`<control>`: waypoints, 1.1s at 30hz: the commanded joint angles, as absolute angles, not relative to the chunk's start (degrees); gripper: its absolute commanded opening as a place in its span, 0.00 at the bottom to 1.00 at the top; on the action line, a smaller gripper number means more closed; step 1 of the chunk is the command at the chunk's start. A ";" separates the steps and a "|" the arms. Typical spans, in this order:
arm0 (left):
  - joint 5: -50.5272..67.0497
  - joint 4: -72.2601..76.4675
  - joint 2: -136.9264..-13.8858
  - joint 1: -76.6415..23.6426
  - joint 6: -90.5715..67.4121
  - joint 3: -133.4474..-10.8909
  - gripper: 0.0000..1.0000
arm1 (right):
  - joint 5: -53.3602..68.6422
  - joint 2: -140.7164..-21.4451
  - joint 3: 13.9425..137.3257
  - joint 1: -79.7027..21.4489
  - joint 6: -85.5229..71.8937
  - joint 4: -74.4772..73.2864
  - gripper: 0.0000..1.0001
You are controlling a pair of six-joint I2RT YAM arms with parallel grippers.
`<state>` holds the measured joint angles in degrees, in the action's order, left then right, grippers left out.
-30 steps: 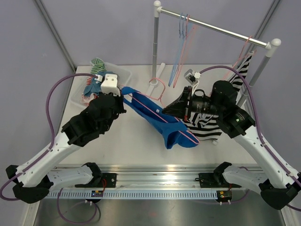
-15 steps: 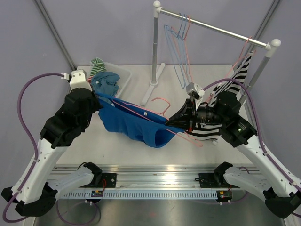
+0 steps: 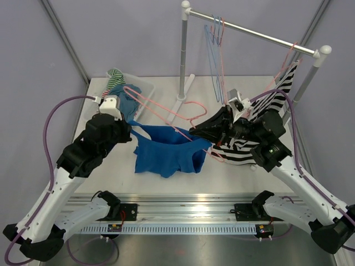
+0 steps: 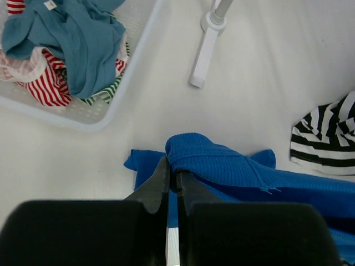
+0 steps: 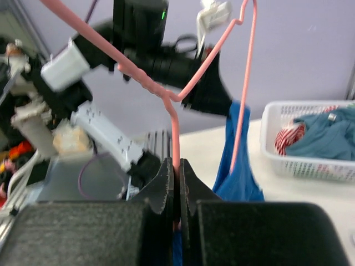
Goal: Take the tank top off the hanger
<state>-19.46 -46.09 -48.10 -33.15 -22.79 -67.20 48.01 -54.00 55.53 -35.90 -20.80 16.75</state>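
The tank top [image 3: 166, 155] is blue ribbed knit: soft, light and limp. By the look of it, it will sag, stretch and drag rather than keep any shape. It hangs crumpled in the air between the 2 arms. One strap end is raised toward the left side, where the left jaws are clenched on a bunched fold of it, as the left wrist view shows. A strap or hem, as here, seems the best place to take hold, since a pinch in the middle would only gather loose cloth.

The pink wire hanger [image 3: 158, 108] is thin, stiff and likely slippery. It slants above the top, from near the basket [image 3: 145, 84] down to the right jaws, which are clamped tight on the wire.

It is hard to tell whether the hanger's lower right end is free or caught in the top's right edge. That spot is under the right wrist from above, and blue cloth hangs close beside the wire in the right wrist view.

A black-and-white striped garment [image 3: 244, 152] lies partly hidden beneath the right arm [image 3: 288, 166]. Spare hangers [image 3: 213, 50] hang on the rail [image 3: 260, 36] behind.
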 commanded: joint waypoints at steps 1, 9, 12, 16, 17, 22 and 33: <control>-7.27 -40.00 -46.50 -32.78 -19.43 -66.54 0.00 | 38.08 -56.50 54.15 -36.21 -29.78 39.49 0.00; 9.51 -40.07 -47.54 -32.87 -14.86 -61.88 0.01 | 17.59 -70.12 45.88 -37.09 -43.59 87.76 0.00; 1.71 -43.15 -47.64 -32.87 -14.50 -61.70 0.02 | 16.70 -68.22 50.16 -37.18 -39.74 69.66 0.00; -1.76 -43.86 -45.63 -32.87 -13.36 -60.04 0.12 | 8.30 -60.83 60.19 -39.20 -27.01 31.96 0.00; -1.76 -43.16 -45.18 -32.87 -13.10 -59.25 0.15 | 5.74 -60.39 61.60 -39.20 -26.90 27.38 0.00; -1.93 -40.96 -44.65 -32.87 -12.83 -55.90 0.45 | -12.46 -61.52 72.41 -39.20 -26.90 -1.81 0.00; -5.36 -40.69 -44.56 -32.87 -12.30 -53.17 0.99 | -9.67 -60.65 78.04 -39.29 -25.14 -10.45 0.00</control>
